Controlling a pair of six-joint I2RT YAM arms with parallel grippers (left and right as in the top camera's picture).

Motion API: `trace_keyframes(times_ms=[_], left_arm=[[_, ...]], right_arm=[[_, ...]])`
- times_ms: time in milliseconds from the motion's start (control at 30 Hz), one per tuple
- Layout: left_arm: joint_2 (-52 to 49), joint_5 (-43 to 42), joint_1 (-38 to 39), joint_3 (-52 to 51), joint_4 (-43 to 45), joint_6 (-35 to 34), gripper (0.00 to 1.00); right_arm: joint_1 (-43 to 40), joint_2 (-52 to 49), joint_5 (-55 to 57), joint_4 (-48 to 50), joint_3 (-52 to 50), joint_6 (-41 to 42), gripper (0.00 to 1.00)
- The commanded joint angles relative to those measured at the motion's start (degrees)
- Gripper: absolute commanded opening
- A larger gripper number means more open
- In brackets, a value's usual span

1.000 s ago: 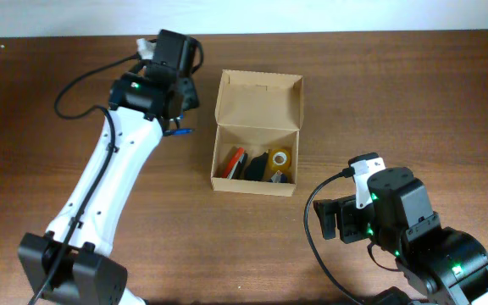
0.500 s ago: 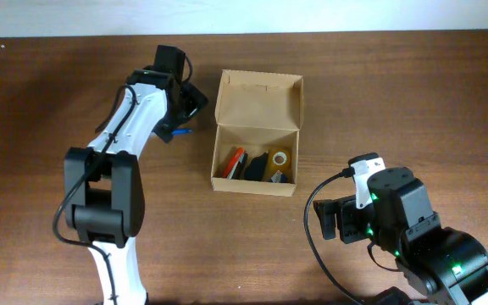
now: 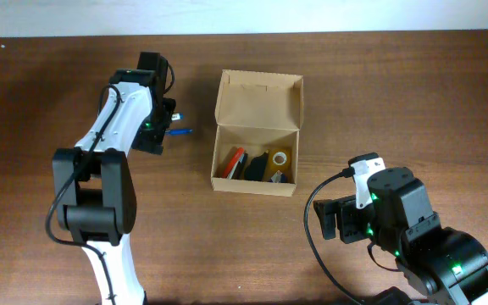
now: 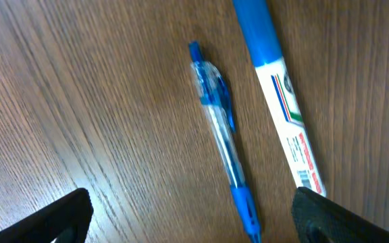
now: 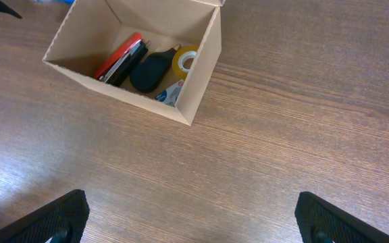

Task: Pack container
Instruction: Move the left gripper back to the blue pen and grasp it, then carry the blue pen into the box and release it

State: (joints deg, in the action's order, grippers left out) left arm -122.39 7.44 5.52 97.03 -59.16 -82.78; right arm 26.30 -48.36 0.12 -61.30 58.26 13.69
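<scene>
The container (image 3: 257, 182) is a tan cardboard box at mid-table, its flap lid (image 3: 258, 100) standing open at the back. It holds a red pen (image 5: 117, 57), a black item (image 5: 150, 71) and a tape roll (image 5: 184, 59). Left of the box, a clear blue pen (image 4: 221, 135) and a blue-and-white marker (image 4: 282, 101) lie on the wood. My left gripper (image 4: 191, 223) hovers open over them and holds nothing. Only the ends of the blue pen and the marker show past it in the overhead view. My right gripper (image 5: 191, 216) stands open and empty, in front of the box and to its right.
The table is dark brown wood (image 3: 379, 93). The left arm (image 3: 108, 144) stretches along the left side to the box's left. The right arm's body (image 3: 405, 229) fills the front right corner.
My left gripper has opened wider and shifted left and forward, to above the blue pens. The pens, the box and the right arm have not moved.
</scene>
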Motion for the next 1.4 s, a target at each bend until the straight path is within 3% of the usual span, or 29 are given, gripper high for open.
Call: trace_keyframes(times_ms=[0,67,133,200,700,900,1367], left_arm=[[-2.34,1.05,-0.44,0.39,0.02,-4.02,0.89],[-2.89,0.98,-0.44,0.39,0.17,-4.44,0.89],[-3.26,0.94,-0.5,0.39,0.17,-4.46,0.78],[-3.52,0.85,-0.5,0.39,0.17,-4.46,0.73],[-7.28,-2.54,-1.62,0.42,4.04,-5.05,0.66],[-8.02,-3.56,-1.62,0.42,3.8,-5.01,0.38],[-6.91,-3.52,-1.27,1.46,-1.6,-2.4,0.02]], right_arm=[[0.33,0.37,0.55,0.0,-0.2,0.22,0.99],[0.31,0.37,0.55,0.02,-0.2,0.22,0.99],[0.33,0.37,0.55,0.02,-0.2,0.22,0.99],[0.33,0.37,0.55,0.02,-0.2,0.22,0.99],[0.33,0.37,0.55,0.02,-0.2,0.22,0.99],[0.33,0.37,0.55,0.02,-0.2,0.22,0.99],[0.33,0.37,0.55,0.02,-0.2,0.24,0.99]])
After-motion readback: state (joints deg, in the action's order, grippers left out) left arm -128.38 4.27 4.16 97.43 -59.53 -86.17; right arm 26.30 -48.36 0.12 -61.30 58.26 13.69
